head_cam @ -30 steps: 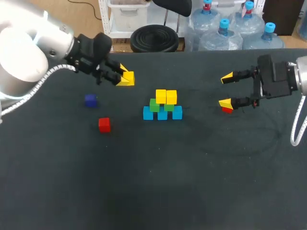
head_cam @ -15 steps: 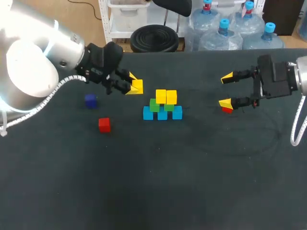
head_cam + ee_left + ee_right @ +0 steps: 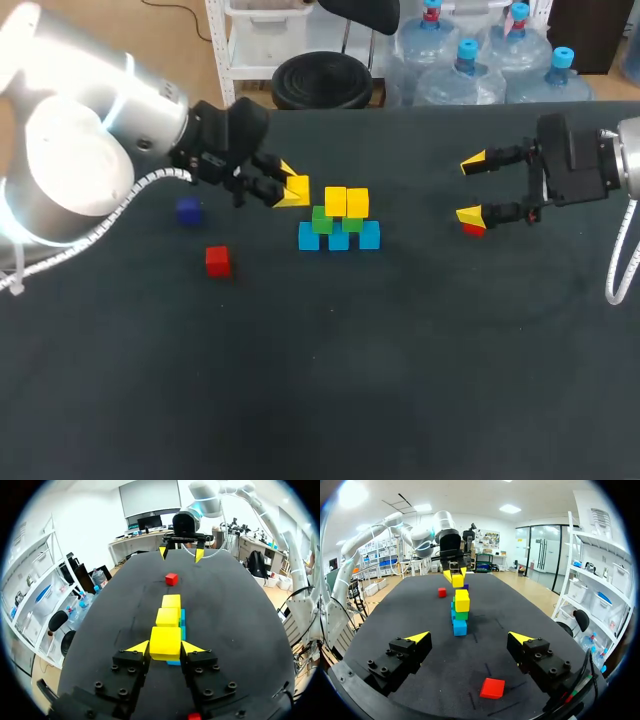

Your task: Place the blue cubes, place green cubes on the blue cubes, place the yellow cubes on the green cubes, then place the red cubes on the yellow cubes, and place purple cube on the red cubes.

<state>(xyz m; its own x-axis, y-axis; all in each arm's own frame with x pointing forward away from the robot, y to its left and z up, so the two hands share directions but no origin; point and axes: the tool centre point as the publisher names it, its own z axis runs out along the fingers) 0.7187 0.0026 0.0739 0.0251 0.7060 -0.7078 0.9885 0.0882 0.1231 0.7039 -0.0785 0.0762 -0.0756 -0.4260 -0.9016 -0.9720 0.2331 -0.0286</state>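
Observation:
A pyramid stands mid-table: three blue cubes point(image 3: 339, 238) in a row, two green cubes point(image 3: 322, 220) on them, two yellow cubes point(image 3: 346, 202) on top. My left gripper point(image 3: 293, 190) hovers just left of the pyramid's top, shut on a third yellow cube point(image 3: 165, 642). In the left wrist view the stack's yellow cubes point(image 3: 169, 610) lie straight ahead of the fingers. My right gripper point(image 3: 472, 188) is wide open at the right, with a red cube point(image 3: 473, 230) beneath its nearer finger; that red cube point(image 3: 492, 688) lies on the cloth between the open fingers.
A second red cube point(image 3: 217, 260) and a dark purple cube point(image 3: 189, 210) lie on the black cloth left of the pyramid. The table's front half holds nothing else.
My left arm has carried the yellow cube rightward, from well left of the pyramid to right beside its top. The right arm and all loose cubes have stayed put.

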